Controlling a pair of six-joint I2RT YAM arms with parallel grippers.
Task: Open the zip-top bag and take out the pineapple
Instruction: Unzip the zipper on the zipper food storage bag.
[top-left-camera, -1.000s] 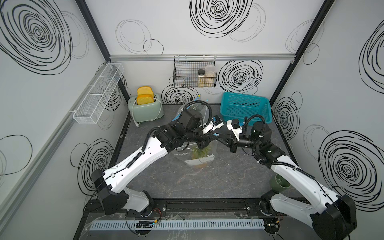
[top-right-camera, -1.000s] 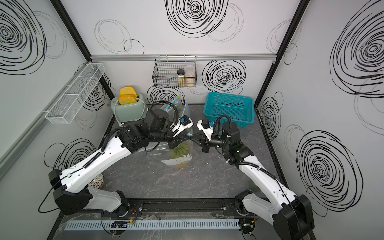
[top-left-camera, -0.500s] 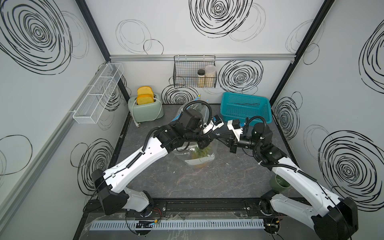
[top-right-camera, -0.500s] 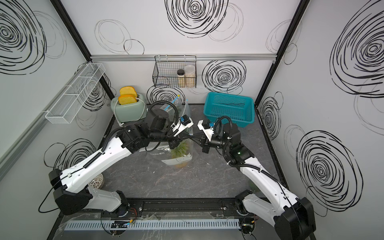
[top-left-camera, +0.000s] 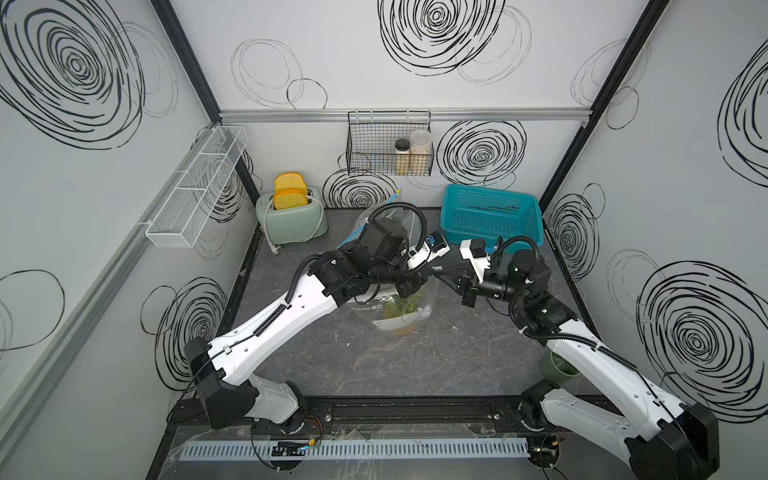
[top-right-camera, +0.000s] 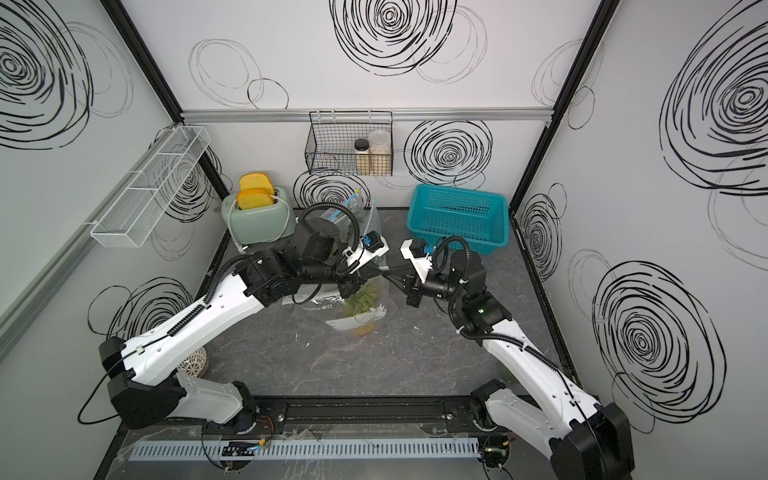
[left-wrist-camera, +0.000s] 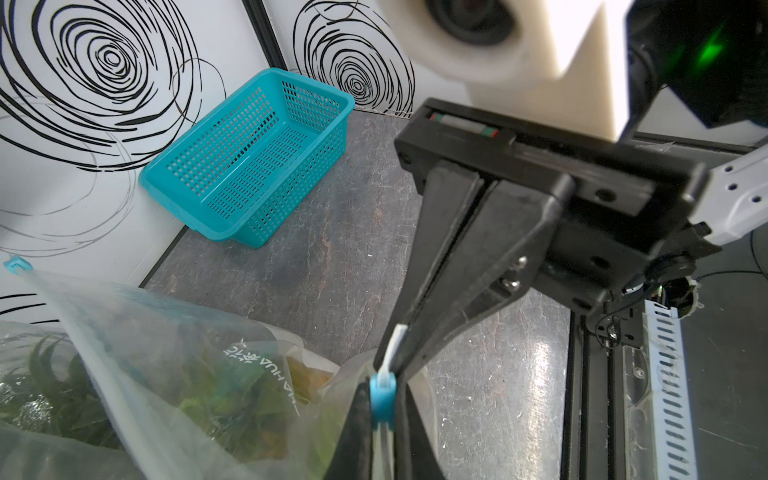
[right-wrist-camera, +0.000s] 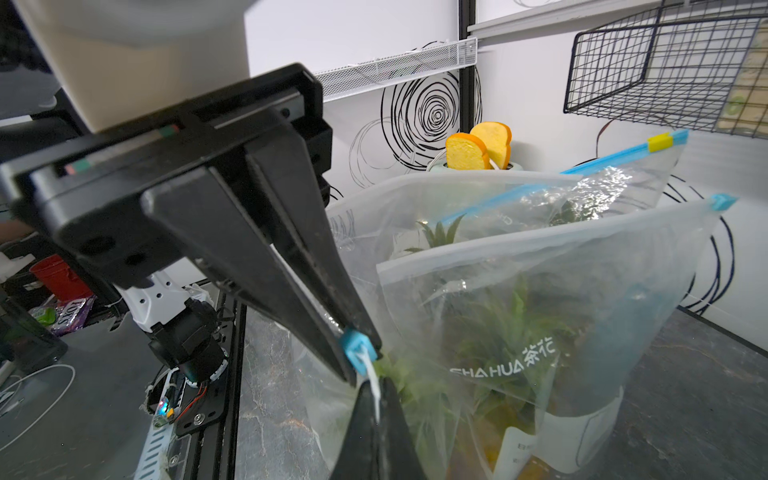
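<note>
A clear zip-top bag (top-left-camera: 409, 309) (top-right-camera: 374, 232) (right-wrist-camera: 582, 291) stands upright mid-table, its mouth gaping along most of its length. Inside is the pineapple (top-left-camera: 402, 328) (top-right-camera: 360, 328) (right-wrist-camera: 498, 328) (left-wrist-camera: 232, 399), with green leaves over a yellow body. My left gripper (top-left-camera: 431, 271) (top-right-camera: 379, 272) (left-wrist-camera: 382, 392) (right-wrist-camera: 360, 353) is shut on the blue zip slider (left-wrist-camera: 382, 401) (right-wrist-camera: 355, 345) at the bag's near end. Tip to tip with it, my right gripper (top-left-camera: 439, 273) (top-right-camera: 389, 274) (right-wrist-camera: 376, 380) (left-wrist-camera: 392, 357) is shut on the white end tab (left-wrist-camera: 395, 340) (right-wrist-camera: 371, 372) of the zip strip.
Behind the bag leans a second bag with a blue strip (right-wrist-camera: 615, 160) (top-right-camera: 344, 208). A teal basket (top-left-camera: 494, 216) (left-wrist-camera: 249, 162) sits at the back right and a toaster with toast (top-left-camera: 291, 220) at the back left. Also in view: a wire wall basket (top-left-camera: 388, 149), a white mesh shelf (top-left-camera: 195, 191), a green cup (top-left-camera: 559, 370).
My left gripper's jaws have closed further onto the slider. Both arms and the bag stand nearly where they were.
</note>
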